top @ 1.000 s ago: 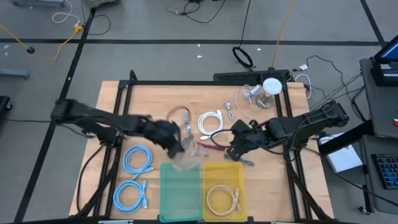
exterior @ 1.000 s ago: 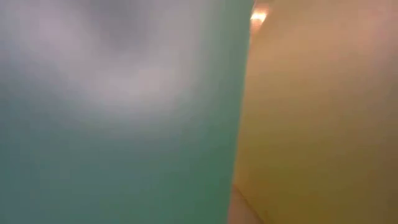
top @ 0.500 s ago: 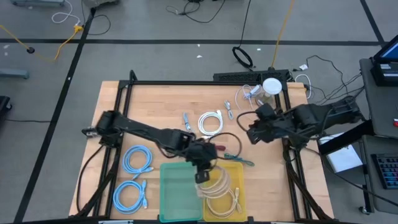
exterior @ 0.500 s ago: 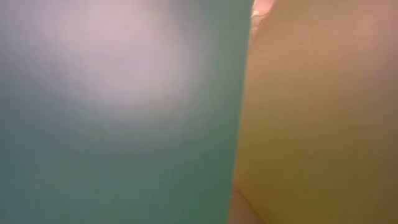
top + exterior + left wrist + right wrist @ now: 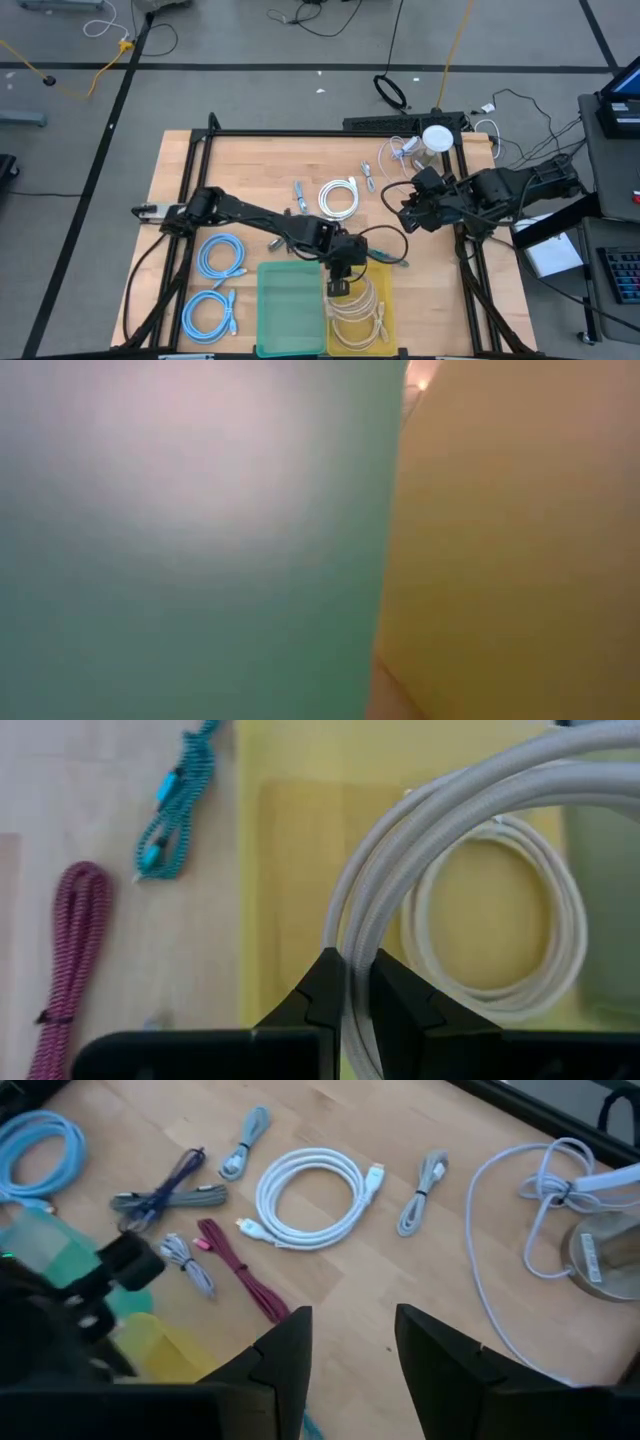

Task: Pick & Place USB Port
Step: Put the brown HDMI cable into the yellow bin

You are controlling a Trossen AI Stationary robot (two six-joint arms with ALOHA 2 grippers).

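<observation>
My left gripper (image 5: 342, 283) hangs over the yellow tray (image 5: 388, 300) at the table's near edge, shut on a coiled white USB cable (image 5: 430, 815). Another white coil (image 5: 495, 910) lies flat on the yellow tray's floor beneath it. The green tray (image 5: 290, 305) stands right beside the yellow one, on its left. My right gripper (image 5: 350, 1355) is open and holds nothing, raised above the table's right side (image 5: 405, 215). The low view is filled by the walls of the two trays. My left gripper pinches a bundle of the coil's strands (image 5: 357, 955) between its two fingers. The fingers slant down from the table's left. The rest of the coil runs out ahead of the fingertips above the yellow tray; whether it touches the coil beneath, I cannot tell.
On the wood lie a white coil (image 5: 340, 195), a magenta cable (image 5: 240, 1275), a teal cable (image 5: 170, 800) and small grey cables (image 5: 425, 1180). Two blue coils (image 5: 220, 255) lie at the near left. A white round stand (image 5: 437, 138) with loose cord sits at the far right.
My left gripper has swung from the table's middle toward the near right with the white cable and now hangs over the yellow tray, its wrist rolled. My right gripper has pulled back from the middle toward the right edge, rising, then kept still.
</observation>
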